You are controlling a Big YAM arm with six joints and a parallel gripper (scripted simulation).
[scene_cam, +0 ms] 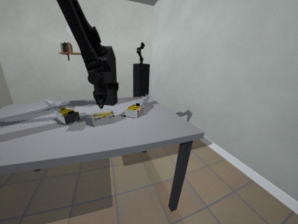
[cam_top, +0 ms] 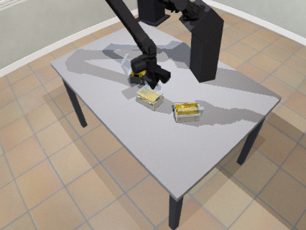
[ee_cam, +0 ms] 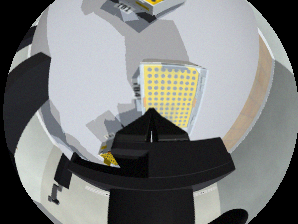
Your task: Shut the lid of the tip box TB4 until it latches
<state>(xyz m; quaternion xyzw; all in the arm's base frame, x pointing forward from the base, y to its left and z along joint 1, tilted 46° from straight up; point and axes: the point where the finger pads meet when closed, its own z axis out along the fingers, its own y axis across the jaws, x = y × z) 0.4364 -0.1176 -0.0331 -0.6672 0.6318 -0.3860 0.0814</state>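
Note:
Three tip boxes with yellow racks stand on the grey table. The middle box (cam_top: 149, 98) has its clear lid lying down over the rack; I cannot tell whether it is latched. My gripper (cam_top: 152, 85) is shut on nothing, its tip just above that box's rear edge. It also shows in the exterior view (scene_cam: 101, 104) over the middle box (scene_cam: 103, 118), and in the wrist view (ee_cam: 154, 119) over the rack (ee_cam: 169, 92). The dark box (cam_top: 138, 77) lies partly hidden behind the gripper, its lid (cam_top: 124, 61) standing open. The right box (cam_top: 187, 111) has its lid open. No labels are readable.
The arm's black base column (cam_top: 205, 47) stands at the back of the table. In the exterior view the dark box (scene_cam: 67, 115) and the right box (scene_cam: 134, 111) flank the middle one. The table's front edge is far from the boxes.

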